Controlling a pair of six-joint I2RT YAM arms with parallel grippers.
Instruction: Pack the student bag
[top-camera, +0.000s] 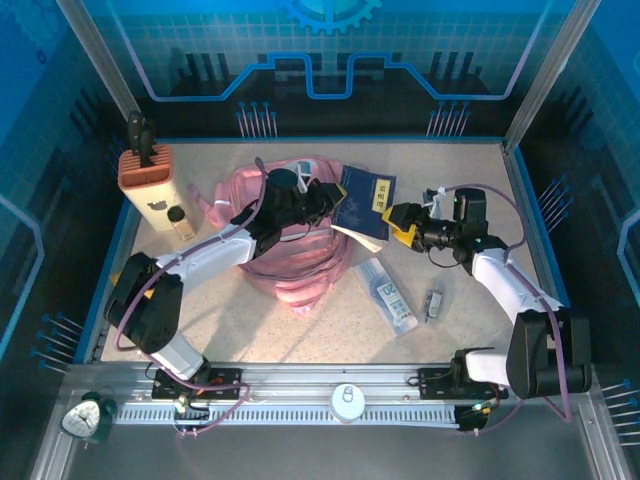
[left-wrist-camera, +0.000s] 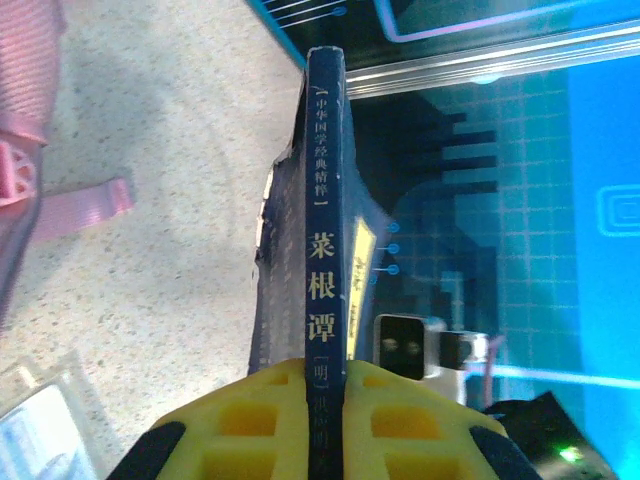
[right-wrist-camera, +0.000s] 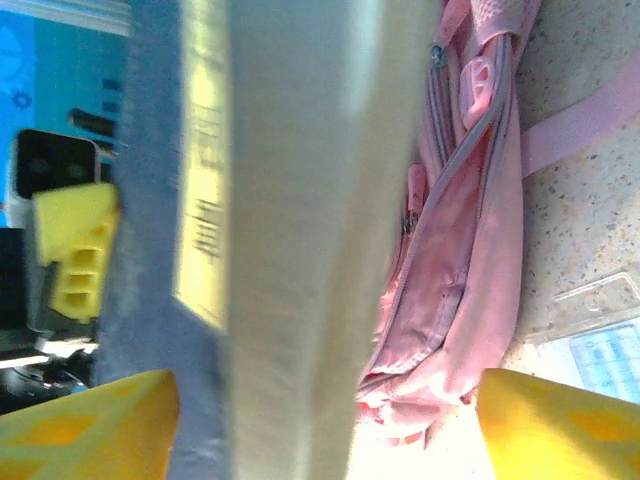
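Note:
The student bag is a soft pink backpack lying mid-table, also seen in the right wrist view. A dark blue book with a yellow label is held up just right of the bag. My left gripper reaches over the bag and is shut on the book's spine, yellow fingers pressed on both sides. My right gripper stands wide open at the book's lower right corner. The book's page edge stands between its fingers, with a gap on the bag's side.
A clear flat pouch and a small dark item lie on the table right of the bag. A tan pen holder and a small bottle stand at the back left. Blue walls enclose the table.

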